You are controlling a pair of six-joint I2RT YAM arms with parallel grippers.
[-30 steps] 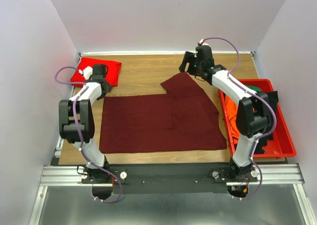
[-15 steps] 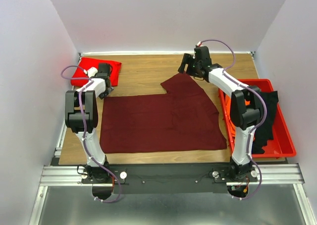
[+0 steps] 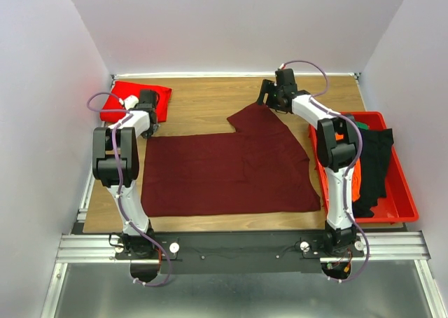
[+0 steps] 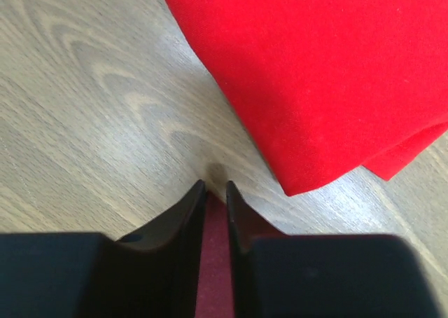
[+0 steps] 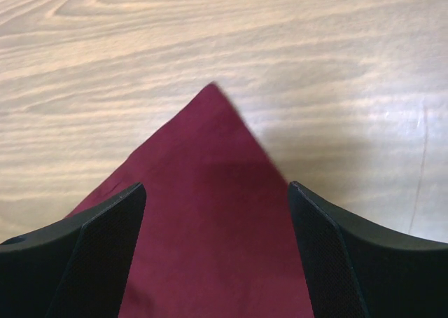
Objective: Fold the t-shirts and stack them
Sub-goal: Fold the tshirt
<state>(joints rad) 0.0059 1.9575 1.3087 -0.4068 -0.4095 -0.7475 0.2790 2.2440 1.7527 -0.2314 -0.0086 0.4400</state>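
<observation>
maroon t-shirt [image 3: 224,174] spread flat, red t-shirt [image 3: 159,96] folded

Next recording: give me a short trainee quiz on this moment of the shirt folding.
1. True or false: the red t-shirt lies folded at the far left corner of the table.
2. The right end effector is: A) open, straddling a pointed corner of the maroon t-shirt; B) shut on the red t-shirt; C) shut and empty.
3. What colour cloth shows between the narrowed jaws of the left end effector?
Key: 1 true; 2 A; 3 maroon.
</observation>
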